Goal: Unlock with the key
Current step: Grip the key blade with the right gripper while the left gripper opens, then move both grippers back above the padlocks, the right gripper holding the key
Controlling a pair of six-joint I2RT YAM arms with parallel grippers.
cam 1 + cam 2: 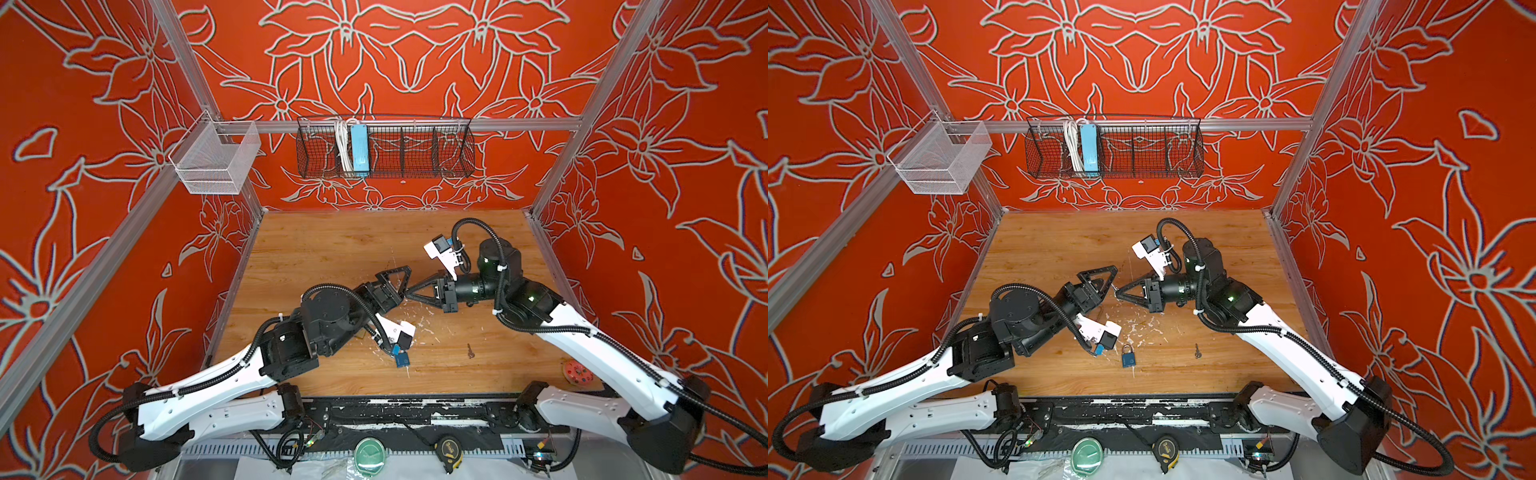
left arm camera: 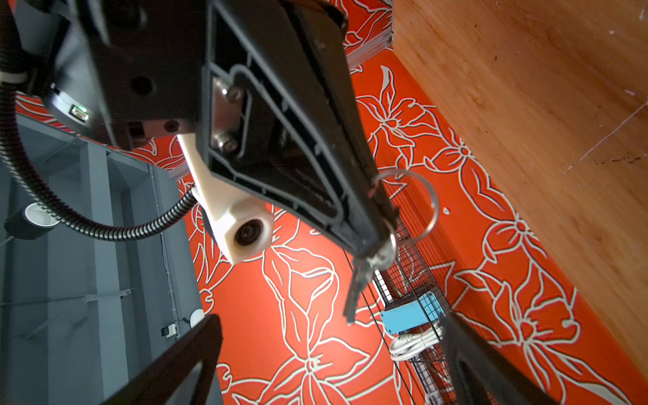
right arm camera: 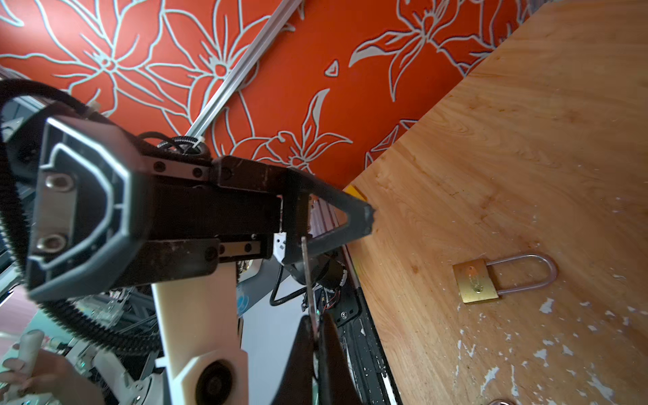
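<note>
The key (image 2: 359, 280), with a ring (image 2: 434, 207) through its head, is pinched in the closed tips of the right gripper (image 1: 1118, 292) and held above the middle of the wooden table (image 1: 1059, 249). It is faced at close range by the left gripper (image 1: 405, 283), whose jaws are spread wide and empty. The blue padlock (image 1: 1129, 357) is seen lying flat on the table nearer the front edge, with a second key (image 1: 1197, 350) toward the right arm's side.

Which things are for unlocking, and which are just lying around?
For the job: key held in the right end effector; blue padlock; brass padlock; loose key.
Lying about: tape measure; green dish; red disc; white mesh basket; black wire basket.
</note>
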